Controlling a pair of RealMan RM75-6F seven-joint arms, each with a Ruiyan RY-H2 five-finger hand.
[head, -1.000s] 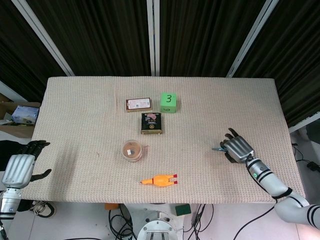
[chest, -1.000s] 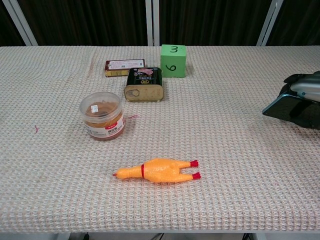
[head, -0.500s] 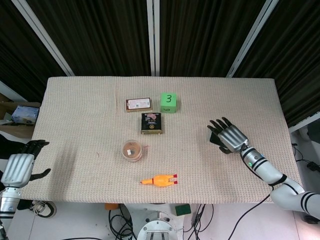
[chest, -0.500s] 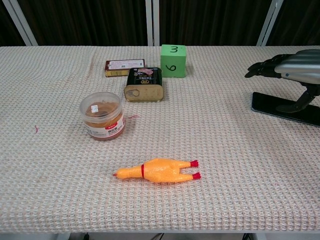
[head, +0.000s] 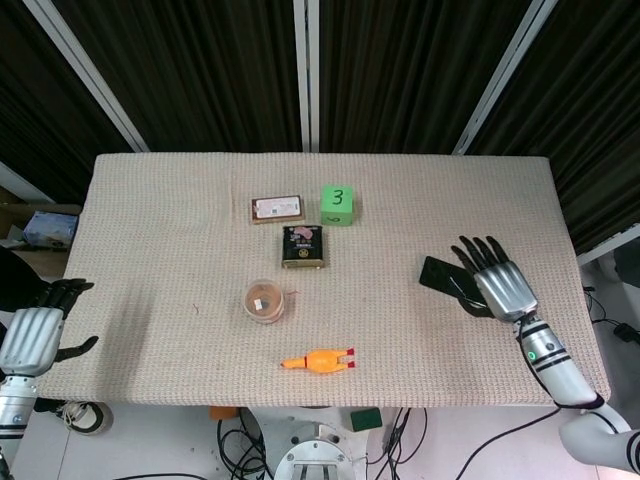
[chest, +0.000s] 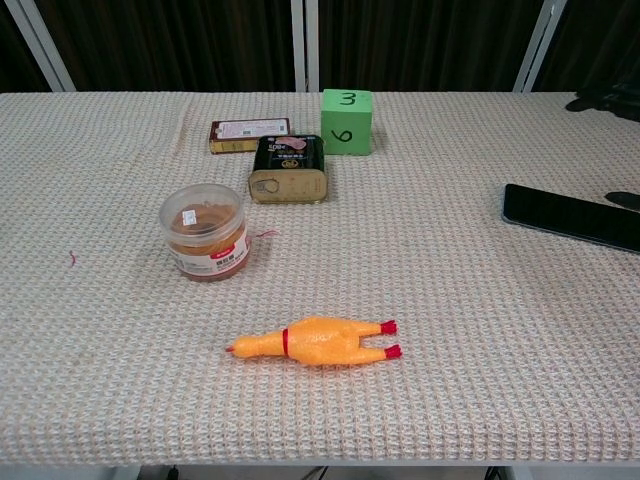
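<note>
Right hand (head: 497, 282) spread above flat black phone (head: 441, 274)

On the green cube (chest: 347, 121) I read a "3" on its top face and a "6" on the side facing me. The labels on the dark tin (chest: 288, 169), small box (chest: 249, 133) and jar (chest: 205, 231) are too small to read.
</note>
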